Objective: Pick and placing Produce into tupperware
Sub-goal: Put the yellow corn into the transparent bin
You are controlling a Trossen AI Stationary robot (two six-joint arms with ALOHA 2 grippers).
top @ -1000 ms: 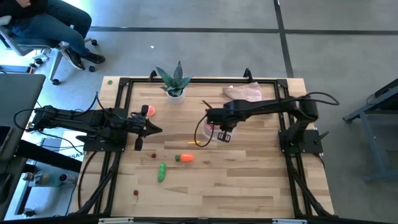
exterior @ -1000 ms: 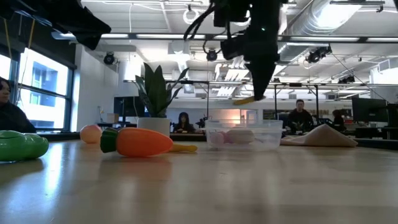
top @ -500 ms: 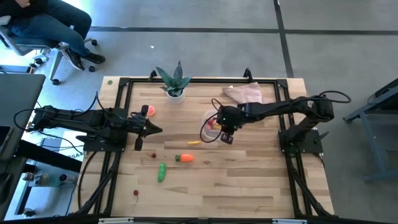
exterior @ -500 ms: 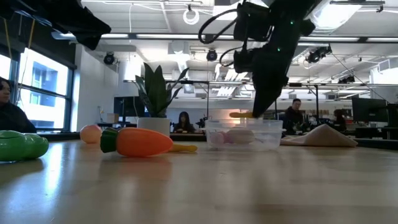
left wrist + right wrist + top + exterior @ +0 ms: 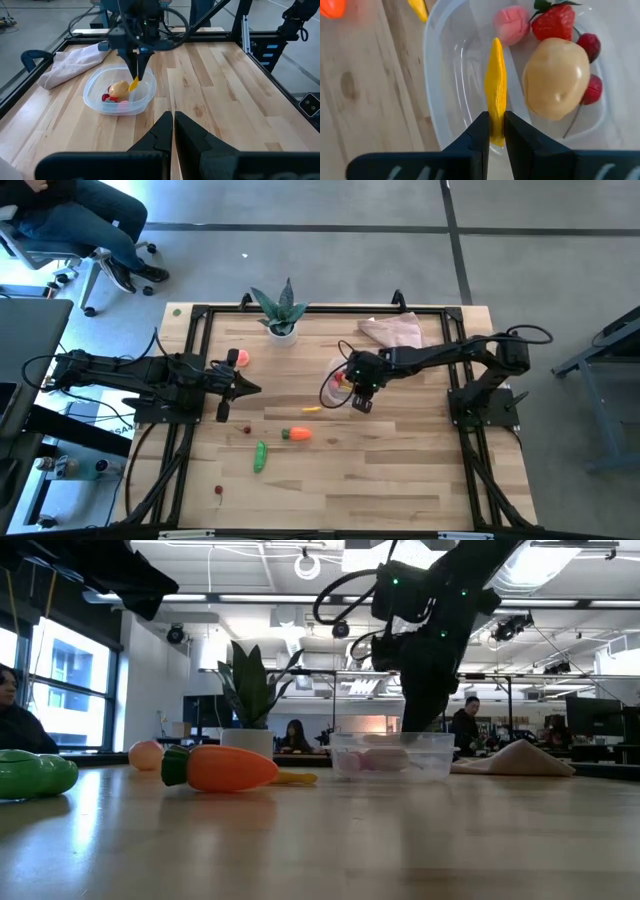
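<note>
From above, the right gripper [image 5: 361,402] hangs at the edge of the tupperware [image 5: 337,384] mid-bench, but you can't really see what it's got. Its wrist cam settles that: fingers [image 5: 480,131] pinched on a thin yellow piece [image 5: 495,89] poised over the clear tub, with the potato [image 5: 553,86], a strawberry [image 5: 555,22] and a pink bit [image 5: 511,23] already inside. Left gripper [image 5: 243,388] waits on the left side, fingers closed with nothing in them per its own cam. The carrot [image 5: 297,434], cucumber [image 5: 260,457] and peach [image 5: 241,358] lie out on the bench [image 5: 400,470]; the low view shows another yellow piece [image 5: 296,778] lying just behind the carrot
</note>
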